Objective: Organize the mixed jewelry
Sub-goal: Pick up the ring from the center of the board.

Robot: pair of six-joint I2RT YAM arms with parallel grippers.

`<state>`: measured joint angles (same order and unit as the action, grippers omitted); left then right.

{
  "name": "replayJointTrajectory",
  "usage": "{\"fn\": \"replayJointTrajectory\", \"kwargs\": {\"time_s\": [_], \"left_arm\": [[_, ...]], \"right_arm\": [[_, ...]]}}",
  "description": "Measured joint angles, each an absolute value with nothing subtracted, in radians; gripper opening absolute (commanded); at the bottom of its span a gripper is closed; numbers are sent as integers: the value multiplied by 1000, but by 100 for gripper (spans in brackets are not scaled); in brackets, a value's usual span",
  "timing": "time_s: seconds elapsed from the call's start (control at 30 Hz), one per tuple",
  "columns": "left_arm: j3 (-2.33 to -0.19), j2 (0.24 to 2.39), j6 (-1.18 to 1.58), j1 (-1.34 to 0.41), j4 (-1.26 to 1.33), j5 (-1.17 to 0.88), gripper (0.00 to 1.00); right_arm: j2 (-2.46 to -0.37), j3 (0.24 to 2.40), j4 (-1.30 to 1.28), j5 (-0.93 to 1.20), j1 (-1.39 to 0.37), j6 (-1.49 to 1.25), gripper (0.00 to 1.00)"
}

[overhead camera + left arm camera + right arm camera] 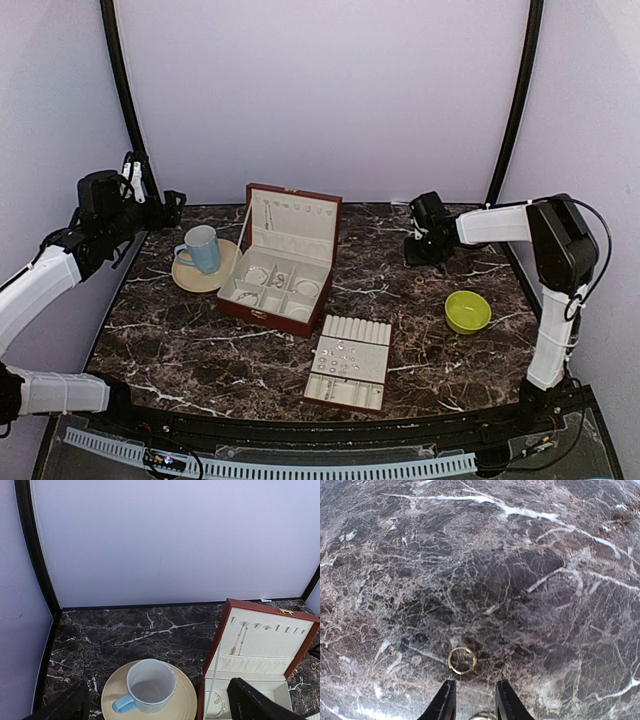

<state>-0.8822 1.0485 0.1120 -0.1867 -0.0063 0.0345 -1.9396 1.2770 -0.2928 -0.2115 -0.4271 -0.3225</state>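
A small thin ring (462, 660) lies flat on the dark marble, just ahead of my right gripper (475, 700) and a little left of its centre line. The black fingers (445, 702) stand a narrow gap apart and do not touch the ring. A curved silvery piece (482, 716) shows between them at the bottom edge; whether it is gripped I cannot tell. In the top view the right gripper (418, 245) is low at the back right. My left gripper (165, 205) hangs open above the back left corner. Jewelry lies in the box (283, 312) and on the tray (350, 330).
A blue mug (150, 685) stands on a beige saucer (187, 700) left of the open reddish-brown box, whose lid holds a chain (240, 640); a hoop bracelet (215, 703) lies in a front compartment. A green bowl (467, 312) sits at the right.
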Motion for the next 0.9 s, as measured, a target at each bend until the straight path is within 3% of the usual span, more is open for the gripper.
{"fn": "replayJointTrajectory", "kwargs": {"time_s": [0.57,0.9], "left_arm": [[-882,1028,112,-187,-7,24,98],[-882,1028,112,-187,-7,23,98]], "right_arm": [[-2056,1345,-292,-226,-427,-285,14],[-2064,1355,-289,-226,-418,-276,13]]}}
